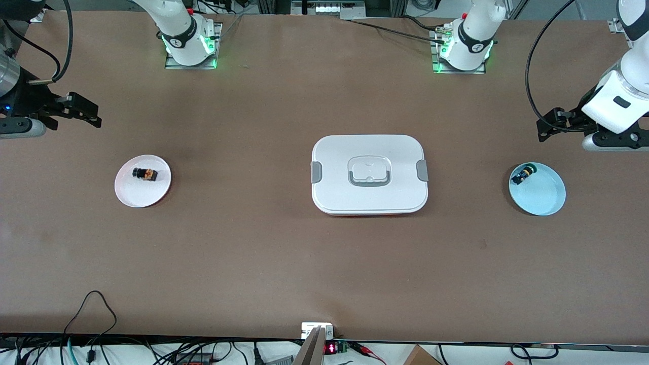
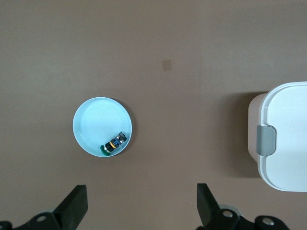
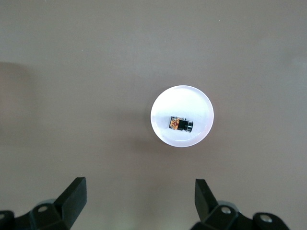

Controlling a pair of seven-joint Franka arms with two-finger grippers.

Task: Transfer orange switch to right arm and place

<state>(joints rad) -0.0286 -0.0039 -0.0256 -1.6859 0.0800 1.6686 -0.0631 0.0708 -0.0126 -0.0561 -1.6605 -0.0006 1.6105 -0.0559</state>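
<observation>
I see orange switch [image 1: 145,174] on white plate [image 1: 133,195]; left hand [image 1: 549,125], right hand [image 1: 81,109] both apart, empty, over worktop [image 1: 253,253]

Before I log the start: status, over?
Both end effectors, left and right, open; left idle, right moving. Orange switch on white plate. Nothing blocking.

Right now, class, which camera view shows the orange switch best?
The right wrist view: the orange switch lies centred on the white plate, seen from straight above with nothing covering it. The front view shows it smaller, on that plate toward the right arm's end of the table. The left wrist view does not show it.
</observation>
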